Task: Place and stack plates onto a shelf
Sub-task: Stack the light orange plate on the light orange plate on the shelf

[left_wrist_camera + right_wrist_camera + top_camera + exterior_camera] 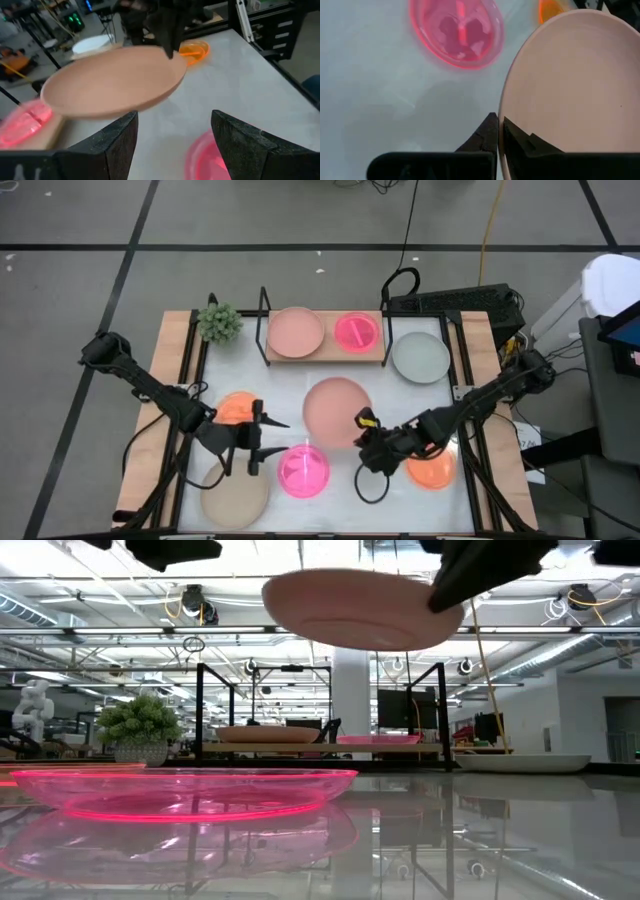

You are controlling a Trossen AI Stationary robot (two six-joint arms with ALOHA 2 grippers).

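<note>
A dusty pink plate hangs in the air over the middle of the table, held by my right gripper; it also shows in the low view and the right wrist view. My left gripper is open, high over the table just left of a hot pink plate, and touches nothing. The shelf at the far edge carries another dusty pink plate and a small hot pink plate side by side. A grey plate lies to its right. My right gripper pinches the dusty pink plate by its rim on the side toward the table's near right, with the rim running between the two fingers. It reaches in slanting down from the near right. The plate is lifted clear of the table and nearly level.
Two orange plates lie on the table, one at the left and one at the right. A beige plate sits at the near left. A small potted plant stands left of the shelf, whose black end frames stand upright.
</note>
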